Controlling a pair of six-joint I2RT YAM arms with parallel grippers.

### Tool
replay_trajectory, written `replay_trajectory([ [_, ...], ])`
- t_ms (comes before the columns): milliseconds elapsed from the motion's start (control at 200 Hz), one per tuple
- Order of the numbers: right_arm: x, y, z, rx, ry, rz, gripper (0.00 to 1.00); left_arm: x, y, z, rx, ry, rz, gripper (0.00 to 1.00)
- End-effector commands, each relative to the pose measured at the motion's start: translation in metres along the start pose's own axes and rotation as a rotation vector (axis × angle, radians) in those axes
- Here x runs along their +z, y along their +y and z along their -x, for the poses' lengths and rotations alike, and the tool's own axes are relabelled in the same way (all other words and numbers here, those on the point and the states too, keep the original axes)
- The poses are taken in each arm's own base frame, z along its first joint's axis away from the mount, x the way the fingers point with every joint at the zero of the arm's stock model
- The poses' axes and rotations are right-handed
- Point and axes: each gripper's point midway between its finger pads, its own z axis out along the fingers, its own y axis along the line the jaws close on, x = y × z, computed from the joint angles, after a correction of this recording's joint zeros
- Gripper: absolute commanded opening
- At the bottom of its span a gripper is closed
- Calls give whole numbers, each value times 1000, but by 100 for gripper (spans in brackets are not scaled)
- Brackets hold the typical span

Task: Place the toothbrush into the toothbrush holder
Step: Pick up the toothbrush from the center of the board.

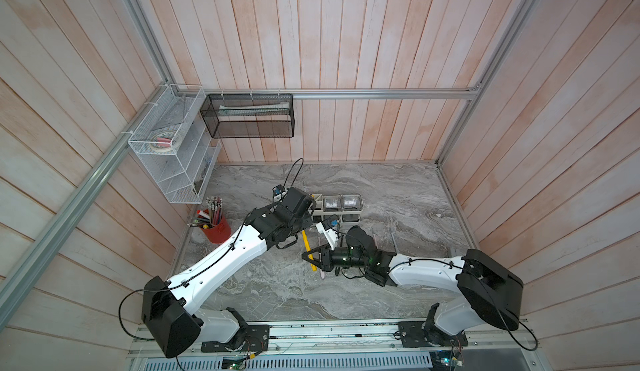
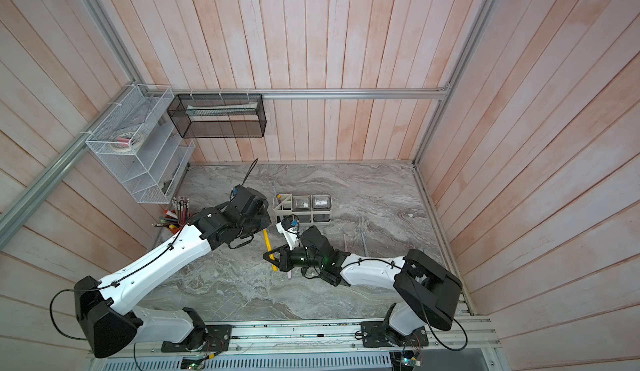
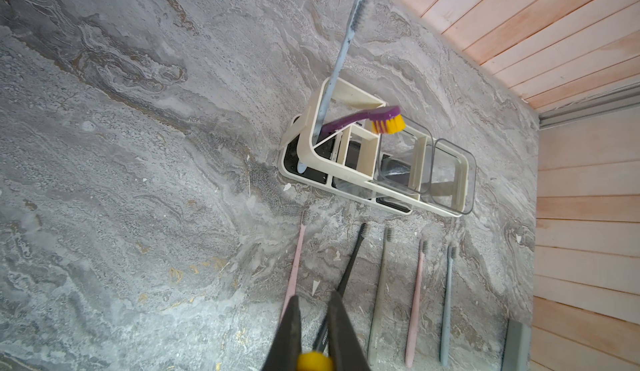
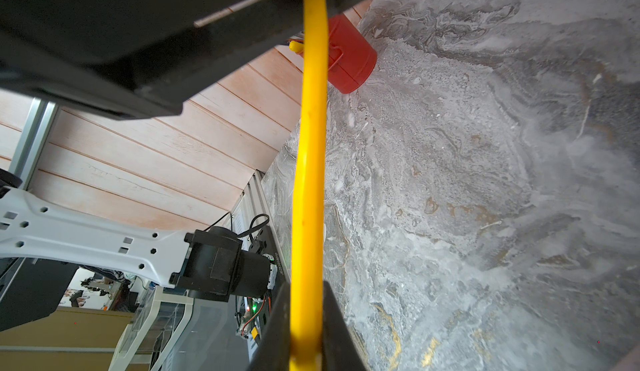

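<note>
Grey marble table (image 1: 398, 196), pink wood walls (image 1: 346, 40). Five toothbrushes (image 3: 380, 282) flat, two in toothbrush holder (image 3: 353, 92). Pinches yellow toothbrush (image 4: 308, 178) with left gripper (image 3: 313, 298), right gripper (image 4: 305, 286).

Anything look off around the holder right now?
Yes: the purple toothbrush lies slanted across the toothbrush holder's dividers, yellow bristles overhanging a clear cup, while the blue-grey toothbrush stands in its slot.

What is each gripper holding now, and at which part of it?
Both hold the yellow toothbrush: the right gripper near one end of its handle, the left gripper near the other end.
</note>
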Motion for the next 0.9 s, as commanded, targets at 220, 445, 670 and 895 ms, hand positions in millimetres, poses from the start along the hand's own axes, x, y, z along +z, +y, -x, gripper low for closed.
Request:
replay_trajectory([
  [220, -9, 7, 8, -36, -23, 13, 57, 4, 3, -1, 42, 10, 29, 0],
  [445, -30, 0, 12, -96, -49, -67, 87, 2, 5, 16, 95, -42, 66, 0],
  [670, -78, 14, 28, -221, -153, -137, 98, 3, -10, 59, 206, -177, 44, 0],
  [895, -134, 27, 31, -295, -289, -174, 98, -18, -46, 105, 285, -400, -68, 0],
])
